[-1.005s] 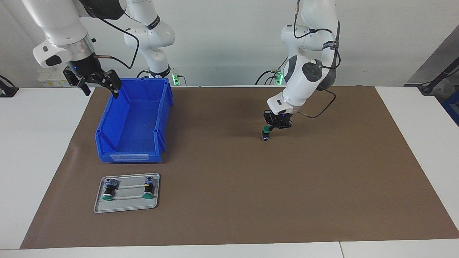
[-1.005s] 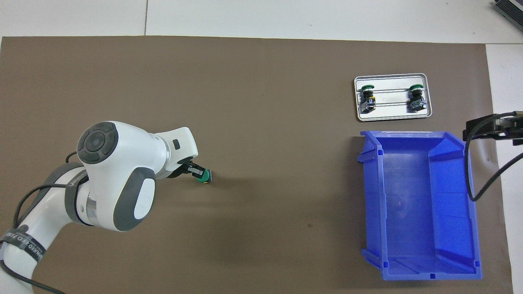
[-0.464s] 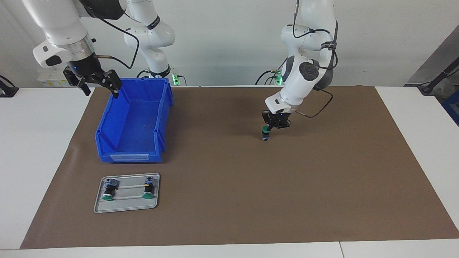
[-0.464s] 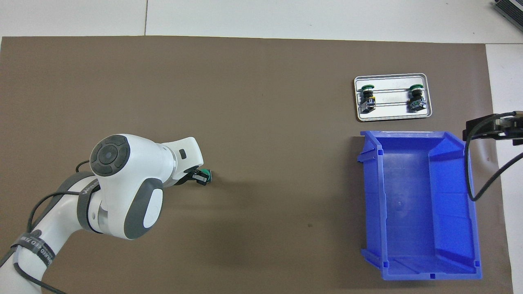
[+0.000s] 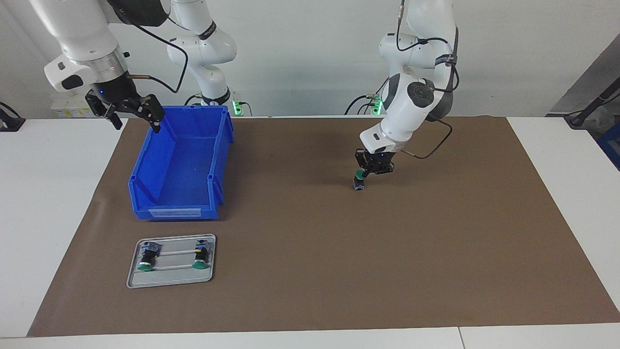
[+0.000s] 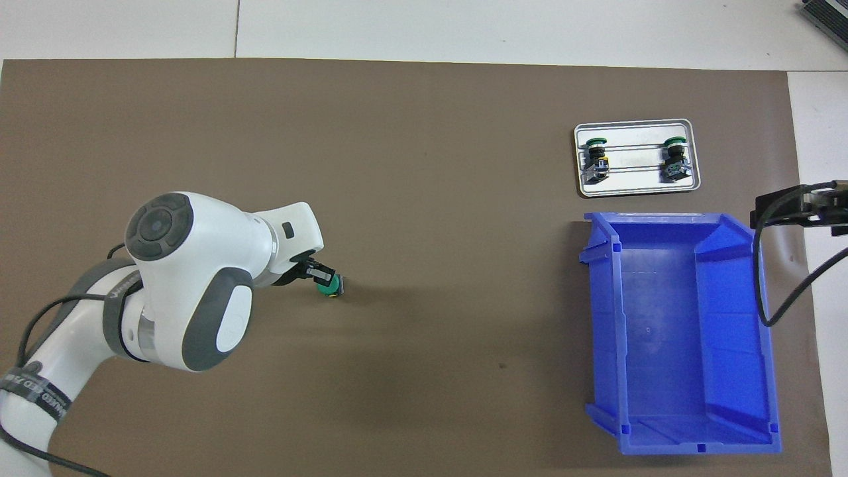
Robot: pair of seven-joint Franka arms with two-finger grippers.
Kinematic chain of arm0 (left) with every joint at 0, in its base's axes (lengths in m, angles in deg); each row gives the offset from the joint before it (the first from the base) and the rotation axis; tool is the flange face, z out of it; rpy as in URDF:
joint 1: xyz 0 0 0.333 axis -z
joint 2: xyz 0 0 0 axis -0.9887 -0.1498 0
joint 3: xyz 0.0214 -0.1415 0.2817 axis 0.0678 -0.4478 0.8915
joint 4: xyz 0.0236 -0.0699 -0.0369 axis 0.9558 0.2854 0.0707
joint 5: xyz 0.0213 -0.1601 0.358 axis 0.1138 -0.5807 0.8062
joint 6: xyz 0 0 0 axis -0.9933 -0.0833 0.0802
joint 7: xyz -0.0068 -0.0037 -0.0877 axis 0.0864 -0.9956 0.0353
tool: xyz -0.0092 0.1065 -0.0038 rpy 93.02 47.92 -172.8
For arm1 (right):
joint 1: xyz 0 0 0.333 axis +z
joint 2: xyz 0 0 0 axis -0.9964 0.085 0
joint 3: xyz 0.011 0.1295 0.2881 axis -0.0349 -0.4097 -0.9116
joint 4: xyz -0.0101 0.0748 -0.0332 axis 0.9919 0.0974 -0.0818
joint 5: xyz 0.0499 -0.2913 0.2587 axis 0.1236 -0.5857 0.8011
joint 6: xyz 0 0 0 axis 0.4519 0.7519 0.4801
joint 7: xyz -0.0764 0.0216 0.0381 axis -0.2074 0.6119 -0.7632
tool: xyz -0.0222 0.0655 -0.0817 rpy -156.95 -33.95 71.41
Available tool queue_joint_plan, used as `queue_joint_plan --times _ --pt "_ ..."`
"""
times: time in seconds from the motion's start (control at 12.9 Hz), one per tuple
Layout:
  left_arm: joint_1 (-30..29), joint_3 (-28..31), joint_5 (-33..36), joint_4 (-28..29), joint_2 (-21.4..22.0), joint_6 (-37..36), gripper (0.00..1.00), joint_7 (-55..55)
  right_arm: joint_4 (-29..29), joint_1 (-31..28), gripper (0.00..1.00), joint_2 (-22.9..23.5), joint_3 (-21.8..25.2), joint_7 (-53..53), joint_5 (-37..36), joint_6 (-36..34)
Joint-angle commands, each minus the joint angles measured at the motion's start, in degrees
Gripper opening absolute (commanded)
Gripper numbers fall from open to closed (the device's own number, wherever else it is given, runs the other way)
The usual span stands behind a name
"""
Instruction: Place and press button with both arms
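The button point(image 5: 358, 181) stands on the brown mat point(image 5: 436, 271), in its middle part toward the left arm's end and nearer the robots' edge than the edge away from them. Its long axis is close to upright, slightly tilted: green cap on top, black body below, blue-grey block on the mat.

Judged from its build, it is a light, rigid plastic part, top-heavy on a narrow base and easily tipped. The smooth round cap would slip under a sideways push; the black body offers the safer hold, and pressing should run straight down the axis.

The left gripper point(image 5: 364, 175) is right at the cap, fingertips pressed together. It appears to bear on the cap, not to pinch it, though actual contact cannot be confirmed.

The right gripper point(image 5: 131, 115) hangs with jaws spread over the end of the blue bin point(image 5: 177, 167) farthest from the robots, at the right arm's end of the mat; that arm waits.

The grey tray point(image 5: 170, 261) lies by the mat's corner farthest from the robots at that end, just beside the bin, with two more green-capped buttons point(image 5: 172, 258) lying on their sides.
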Motion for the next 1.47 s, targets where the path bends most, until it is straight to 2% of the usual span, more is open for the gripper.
queue_joint_plan --times 0.0,0.08,0.23,0.31,0.39,0.62,1.0,1.08,1.24,1.31,1.39 --pt "-6.5 0.2 1.3 -13.1 -1.7 -14.3 0.00 0.9 -1.3 -0.4 1.00 -1.4 -0.4 0.7 1.1 -0.4" --pt "-9.6 0.2 2.9 -16.4 -1.4 -17.9 0.00 0.9 -1.4 -0.3 1.00 -1.4 -0.5 0.7 1.1 -0.4" --pt "-14.1 0.2 11.3 -20.9 -0.5 -25.0 0.00 0.9 -1.4 -0.3 1.00 -1.4 -0.4 0.7 1.1 -0.4" --pt "-16.6 0.3 15.2 -22.8 0.4 -29.1 0.09 1.0 -1.3 -0.3 1.00 -1.4 -0.4 0.7 1.1 -0.4" --pt "-19.0 0.3 17.3 -24.3 1.0 -30.2 0.25 1.1 -1.3 -0.3 1.00 -1.4 -0.5 0.7 1.1 -0.4" --pt "-21.9 0.2 18.9 -26.7 1.5 -29.4 1.00 0.7 -1.3 -0.3 1.00 -1.4 -0.4 0.7 1.1 -0.4" --pt "-21.1 -0.5 18.1 -31.9 -0.5 -30.4 1.00 0.5 -1.4 -0.3 1.00 -1.4 -0.4 0.7 1.1 -0.4" --pt "-21.1 -0.5 16.3 -34.8 -2.2 -31.7 1.00 0.6 -1.4 -0.3 1.00 -1.4 -0.5 0.7 1.1 -0.4" --pt "-21.2 -0.3 14.9 -45.4 -10.1 -37.4 1.00 0.6 -1.4 -0.3 1.00 -1.4 -0.4 0.7 1.1 -0.4" --pt "-21.1 -0.5 14.9 -47.9 -12.4 -38.3 1.00 0.5 -1.4 -0.4 1.00 -1.4 -0.4 0.8 1.1 -0.4" --pt "-20.9 -0.5 14.7 -47.4 -12.3 -37.7 1.00 0.5 -1.4 -0.4 1.00 -1.4 -0.5 0.8 1.1 -0.4"
